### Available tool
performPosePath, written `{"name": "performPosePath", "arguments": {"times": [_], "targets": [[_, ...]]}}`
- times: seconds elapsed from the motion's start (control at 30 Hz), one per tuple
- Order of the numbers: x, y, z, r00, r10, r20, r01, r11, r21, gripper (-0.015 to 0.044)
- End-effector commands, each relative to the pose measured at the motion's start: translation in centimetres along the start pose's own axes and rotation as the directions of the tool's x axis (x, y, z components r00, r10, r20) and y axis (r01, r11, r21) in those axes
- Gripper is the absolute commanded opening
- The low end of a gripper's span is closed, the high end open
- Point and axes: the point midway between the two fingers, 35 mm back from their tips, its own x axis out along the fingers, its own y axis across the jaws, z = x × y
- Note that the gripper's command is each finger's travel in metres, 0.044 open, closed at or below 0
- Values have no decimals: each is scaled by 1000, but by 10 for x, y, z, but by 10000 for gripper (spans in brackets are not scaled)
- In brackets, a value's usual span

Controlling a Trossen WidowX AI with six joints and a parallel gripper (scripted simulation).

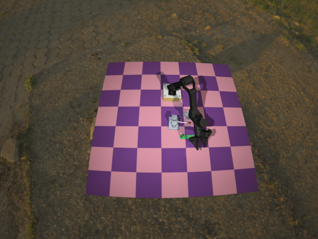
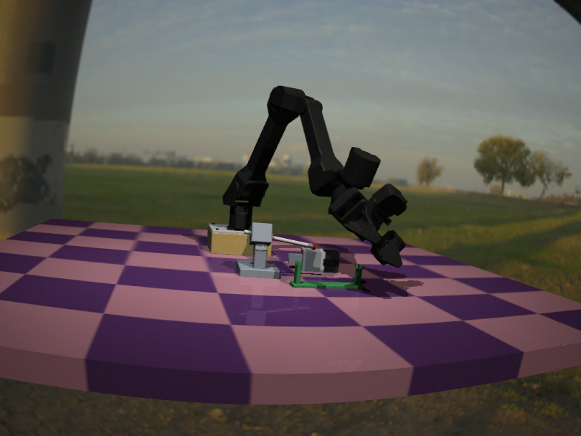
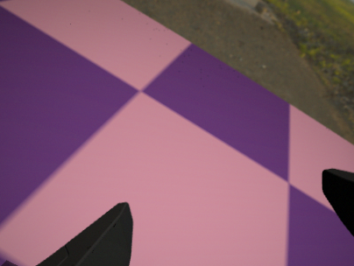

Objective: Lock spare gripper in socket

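Behind the hand (image 1: 201, 148) (image 2: 396, 263) (image 3: 226, 196), the pin (image 1: 182, 122) (image 2: 293, 241).

Low, warm light over the worktop (image 1: 148, 159) (image 2: 290, 347) (image 3: 201, 162), chequered purple and pink below the claw (image 1: 201, 148) (image 2: 396, 263) (image 3: 226, 196); brown ground (image 1: 64, 154) (image 3: 245, 57) lies beyond its edge, trees (image 2: 504, 159) and grass (image 2: 469, 206) spread behind, under a cloudy sky (image 2: 328, 46)!

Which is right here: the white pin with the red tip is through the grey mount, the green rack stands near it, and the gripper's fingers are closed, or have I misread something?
One thing is wrong: the fingers are open, spread well apart in the wrist view. The rest stands.
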Motion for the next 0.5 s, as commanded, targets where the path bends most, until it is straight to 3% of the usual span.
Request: {"name": "performPosePath", "arguments": {"times": [0.0, 0.1, 0.27, 0.47], "targets": [[0, 0, 0, 1000, 5, -6, -5, 1000, -6, 374], [-5, -1, -4, 993, 70, -96, -78, 993, -91, 300], [-30, -7, -13, 935, 205, -289, -275, 933, -230, 300], [-88, -17, -23, 791, 350, -501, -540, 786, -302, 300]]}}
